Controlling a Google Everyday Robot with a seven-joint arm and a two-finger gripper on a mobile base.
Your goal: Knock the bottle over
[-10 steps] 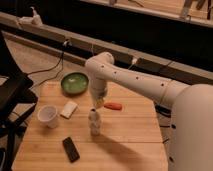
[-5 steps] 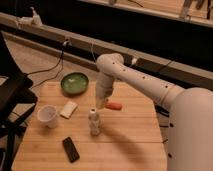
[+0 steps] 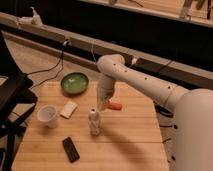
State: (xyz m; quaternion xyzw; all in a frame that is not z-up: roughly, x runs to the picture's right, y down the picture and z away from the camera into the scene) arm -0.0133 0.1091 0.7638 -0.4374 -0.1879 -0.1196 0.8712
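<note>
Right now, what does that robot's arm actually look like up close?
The arm is smooth, off-white and tubular, with rounded joints and small dark dots along its shell. It narrows to the gripper, pale with a tan-orange tip, above the wooden table beside the bottle.

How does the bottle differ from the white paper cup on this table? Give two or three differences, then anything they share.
The bottle is narrow and bumpy with a capped neck; the cup is wider, smooth and open-topped. The bottle stands mid-table, just below the claw; the cup sits near the left edge, far from it. Both are whitish and upright.
</note>
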